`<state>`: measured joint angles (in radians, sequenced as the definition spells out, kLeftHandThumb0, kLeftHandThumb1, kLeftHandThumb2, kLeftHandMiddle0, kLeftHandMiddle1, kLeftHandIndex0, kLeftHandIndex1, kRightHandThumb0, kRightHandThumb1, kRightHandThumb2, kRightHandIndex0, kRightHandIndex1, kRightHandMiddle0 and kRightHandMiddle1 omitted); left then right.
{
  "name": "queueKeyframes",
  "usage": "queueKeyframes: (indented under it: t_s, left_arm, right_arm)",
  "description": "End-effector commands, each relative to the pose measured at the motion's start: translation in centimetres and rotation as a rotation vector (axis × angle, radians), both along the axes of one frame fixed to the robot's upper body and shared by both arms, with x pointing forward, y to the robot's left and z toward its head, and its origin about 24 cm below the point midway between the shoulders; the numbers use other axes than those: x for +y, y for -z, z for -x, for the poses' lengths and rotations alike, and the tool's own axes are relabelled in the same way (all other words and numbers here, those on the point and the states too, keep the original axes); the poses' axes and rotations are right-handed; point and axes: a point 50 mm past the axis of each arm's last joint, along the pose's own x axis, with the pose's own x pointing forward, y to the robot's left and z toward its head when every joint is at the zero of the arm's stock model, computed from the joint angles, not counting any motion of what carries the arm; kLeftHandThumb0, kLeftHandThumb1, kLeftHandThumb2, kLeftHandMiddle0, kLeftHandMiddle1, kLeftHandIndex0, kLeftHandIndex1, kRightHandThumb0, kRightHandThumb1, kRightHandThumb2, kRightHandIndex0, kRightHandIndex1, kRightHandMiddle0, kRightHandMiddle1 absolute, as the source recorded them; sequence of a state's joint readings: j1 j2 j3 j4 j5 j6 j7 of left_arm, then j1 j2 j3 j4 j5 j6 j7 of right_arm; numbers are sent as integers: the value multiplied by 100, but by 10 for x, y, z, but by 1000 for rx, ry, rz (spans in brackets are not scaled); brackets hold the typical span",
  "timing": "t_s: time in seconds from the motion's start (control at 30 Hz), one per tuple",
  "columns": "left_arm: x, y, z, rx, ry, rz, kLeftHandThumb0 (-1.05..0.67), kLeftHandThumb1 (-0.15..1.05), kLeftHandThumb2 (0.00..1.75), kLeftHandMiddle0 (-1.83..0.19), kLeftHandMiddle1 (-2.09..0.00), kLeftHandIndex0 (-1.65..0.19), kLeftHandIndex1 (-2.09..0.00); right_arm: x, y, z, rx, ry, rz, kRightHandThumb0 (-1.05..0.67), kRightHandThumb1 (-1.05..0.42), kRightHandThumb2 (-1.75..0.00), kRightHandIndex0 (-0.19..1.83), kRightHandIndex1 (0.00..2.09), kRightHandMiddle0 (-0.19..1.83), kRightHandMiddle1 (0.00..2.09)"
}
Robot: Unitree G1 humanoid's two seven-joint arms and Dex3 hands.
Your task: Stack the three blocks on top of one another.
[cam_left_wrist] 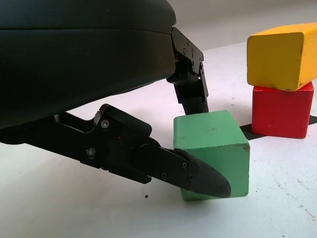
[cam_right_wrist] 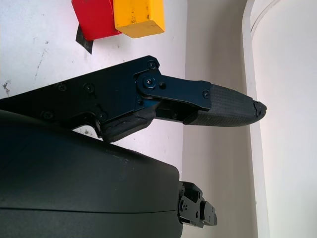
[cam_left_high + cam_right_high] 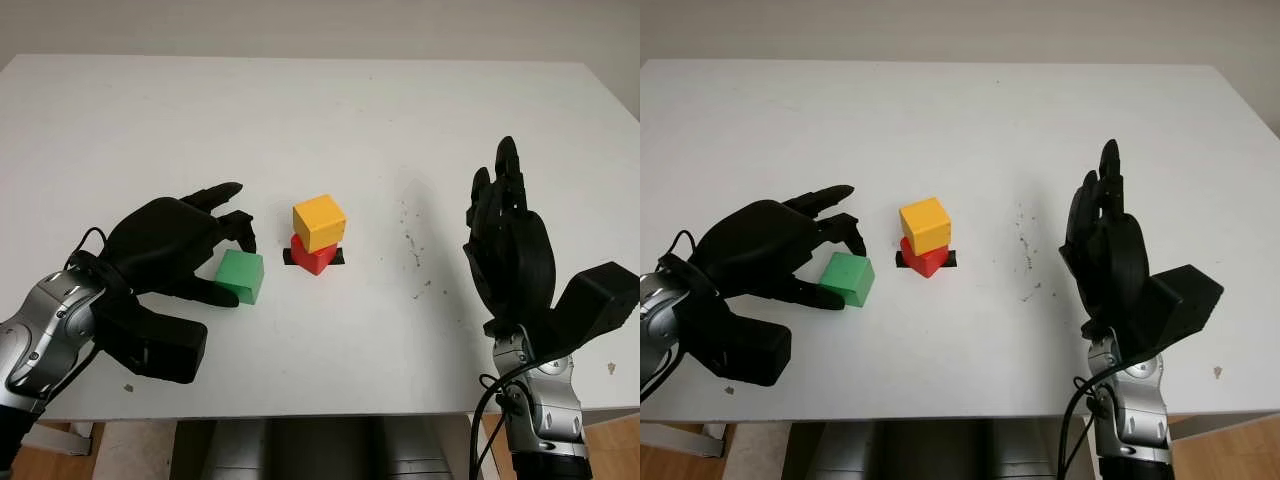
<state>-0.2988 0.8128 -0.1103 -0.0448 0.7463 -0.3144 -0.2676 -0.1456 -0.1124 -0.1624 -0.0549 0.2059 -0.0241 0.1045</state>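
A yellow block [image 3: 319, 222] sits on a red block [image 3: 312, 257], turned a little askew, over a black tape mark [image 3: 338, 257] at the table's middle. Just left of this pair a green block [image 3: 241, 275] stands on the table. My left hand [image 3: 235, 268] is curled around it: the thumb [image 1: 198, 173] presses its near face and a finger [image 1: 190, 89] reaches down behind it. My right hand [image 3: 505, 215] is open and held upright over the table's right part, well clear of the blocks.
The white table [image 3: 400, 120] stretches wide behind and beside the blocks. Small dark specks [image 3: 410, 240] mark the surface between the stack and the right hand. The table's front edge runs close below both wrists.
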Motion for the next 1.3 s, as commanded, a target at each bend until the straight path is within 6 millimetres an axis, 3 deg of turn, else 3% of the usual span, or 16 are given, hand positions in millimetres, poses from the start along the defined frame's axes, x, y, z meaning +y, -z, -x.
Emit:
queueKeyframes:
  t_s: [0.0,0.2,0.43,0.7,1.0,1.13,1.27]
  left_arm:
    - [-2,4,1,7,11,11,-59,104,10,-13,-6,-25,-116]
    - [-2,5,0,12,17,41,-49,105,18,-14,-6,-23,-127]
    - [-1,2,1,-22,64,177,-40,105,18,-21,-6,-14,-154]
    - [3,-9,1,-42,84,267,-37,105,12,-25,-7,-14,-160]
    - [17,-46,-11,-18,52,224,-42,105,11,-24,-5,-21,-154]
    - [19,-70,-19,27,58,160,-44,105,14,-21,-5,-20,-159]
    - [16,-94,-27,68,77,121,-45,105,9,-22,-5,-26,-150]
  right_arm:
    - [-1,-5,2,-20,5,2,-81,-105,-61,-19,0,-17,5]
    - [-1,-5,2,-22,6,-1,-81,-105,-61,-19,0,-18,5]
    - [0,-5,1,-20,12,-8,-81,-105,-60,-19,0,-16,6]
    - [0,-4,1,-25,20,-6,-80,-105,-59,-19,1,-14,6]
    - [3,-3,0,-14,27,-16,-79,-105,-59,-18,1,-15,6]
    - [4,-3,0,-19,30,-16,-77,-105,-57,-18,2,-13,6]
    - [6,-2,0,-18,23,-14,-75,-105,-57,-18,3,-14,5]
